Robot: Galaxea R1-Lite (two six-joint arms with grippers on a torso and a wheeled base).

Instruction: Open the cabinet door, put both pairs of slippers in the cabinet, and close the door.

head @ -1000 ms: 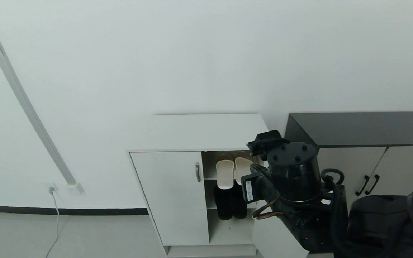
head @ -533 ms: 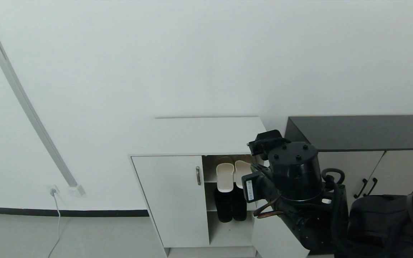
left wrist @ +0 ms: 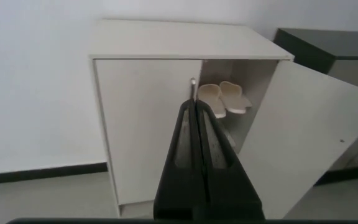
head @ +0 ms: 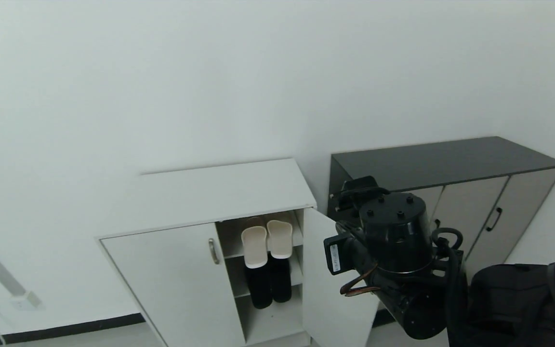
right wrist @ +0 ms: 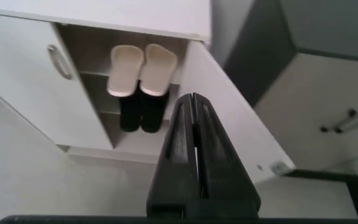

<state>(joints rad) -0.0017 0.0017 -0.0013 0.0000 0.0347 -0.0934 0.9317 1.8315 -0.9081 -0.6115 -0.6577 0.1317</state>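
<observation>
The left gripper (left wrist: 196, 106) had its jaws pressed together on nothing, and the right gripper (right wrist: 194, 99) was the same, both apart from the white cabinet (head: 219, 190). Its right door (head: 328, 274) stood open (the upper outer corner was hidden behind the right arm). Inside, the white slippers (head: 267, 241) lay on the upper shelf. The black slippers (head: 268, 284) were just under them, their far ends hard to make out.

Head view: right arm (head: 393, 246) covers the right edge of the open door (head: 323, 284) and the dark cabinet's (head: 451, 161) front left corner. White cabinet (head: 210, 193): base cut off by the lower edge. White slippers (head: 268, 238): far ends lost in shadow. Black slippers (head: 270, 284): outline indistinct.

Left wrist view: left gripper (left wrist: 195, 107) hides the black slippers and lower shelves.

Right wrist view: right gripper (right wrist: 194, 99) covers part of the door.
</observation>
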